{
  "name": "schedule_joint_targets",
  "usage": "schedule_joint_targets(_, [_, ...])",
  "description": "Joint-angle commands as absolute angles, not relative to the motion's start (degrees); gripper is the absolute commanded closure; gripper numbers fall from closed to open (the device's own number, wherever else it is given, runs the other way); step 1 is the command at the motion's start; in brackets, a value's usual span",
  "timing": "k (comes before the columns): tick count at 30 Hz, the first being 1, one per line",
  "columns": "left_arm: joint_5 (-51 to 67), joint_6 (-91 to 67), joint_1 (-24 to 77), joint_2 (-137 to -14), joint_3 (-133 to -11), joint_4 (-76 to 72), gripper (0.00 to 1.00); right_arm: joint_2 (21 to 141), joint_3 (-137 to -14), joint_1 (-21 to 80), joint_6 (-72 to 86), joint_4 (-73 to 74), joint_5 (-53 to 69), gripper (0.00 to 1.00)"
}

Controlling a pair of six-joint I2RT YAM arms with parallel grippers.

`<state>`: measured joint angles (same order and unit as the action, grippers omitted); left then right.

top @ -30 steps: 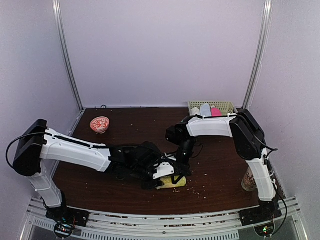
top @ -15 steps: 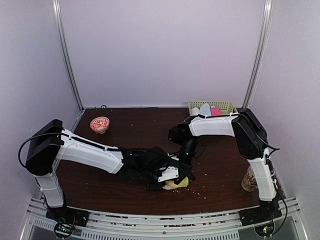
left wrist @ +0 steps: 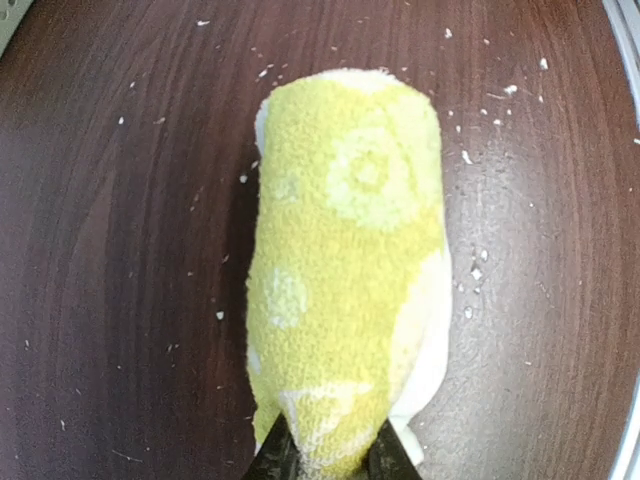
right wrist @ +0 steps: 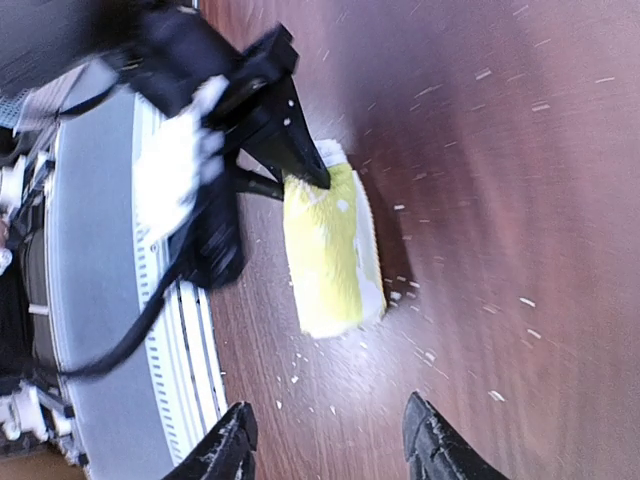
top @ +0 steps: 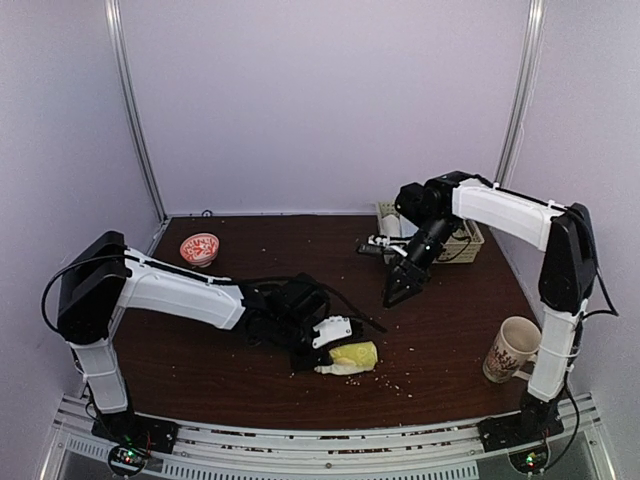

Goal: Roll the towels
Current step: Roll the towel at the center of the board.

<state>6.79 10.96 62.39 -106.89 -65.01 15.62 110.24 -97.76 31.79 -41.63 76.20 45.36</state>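
**Pinch on one end, spread jaws off to the side**

Your yellow-green towel (left wrist: pixel 345 270) lies rolled up on the table (top: pixel 250 265), cream showing along one edge of the roll. Your left gripper (left wrist: pixel 331 458) is down at the roll's left end. Its two black fingertips are squeezed in on the narrow tip of the cloth, one on each side, touching it. The rest of the roll rests flat on the wood, with pale crumbs (left wrist: pixel 465 157) sprinkled all around it.

Your right gripper (top: pixel 392 297) hangs in the air behind the roll and to its right, well apart from it, tips pointing down. Its fingers are spread with nothing between them; its own camera shows bare wood in the gap and the roll farther off.

The red-patterned bowl (top: pixel 199 248) sits well away to the roll's left and behind it. The cup (top: pixel 510 348) stands well off to its right. The basket (top: pixel 470 240) sits far behind the roll on the right, partly hidden by your right arm.
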Motion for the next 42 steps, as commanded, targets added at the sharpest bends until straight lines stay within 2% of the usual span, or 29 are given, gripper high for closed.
schedule_joint_targets(1, [22.55, 5.89, 56.02, -109.19, -67.15, 19.81, 0.98, 105.14, -98.57, 29.02, -41.18, 75.61, 47.53, 0.50])
schedule_joint_targets(9, [38.58, -0.41, 48.36, -115.43, -70.39, 21.98, 0.99, 96.74, -92.02, 30.83, -42.64, 66.57, 48.75, 0.52])
schedule_joint_targets(14, [47.69, -3.64, 45.61, -118.75, -71.00, 21.65, 0.99, 90.69, -82.36, 41.10, -40.74, 54.06, 33.22, 0.49])
schedule_joint_targets(18, [52.61, -5.27, 44.29, -120.54, -71.55, 21.21, 0.99, 90.77, -76.06, 49.02, -40.33, 45.77, 20.66, 0.46])
schedule_joint_targets(24, [53.32, -5.06, 43.72, -122.89, -73.03, 23.11, 0.99, 94.21, -71.64, 54.48, -41.34, 36.65, 8.30, 0.43])
schedule_joint_targets(33, [53.33, -4.99, 42.86, -123.56, -73.45, 23.13, 0.99, 100.66, -71.00, 57.95, -45.09, 31.78, 6.56, 0.35])
schedule_joint_targets(42, [52.83, -4.40, 42.45, -123.72, -73.91, 23.81, 0.99, 107.83, -71.99, 58.32, -46.83, 29.92, 5.43, 0.38])
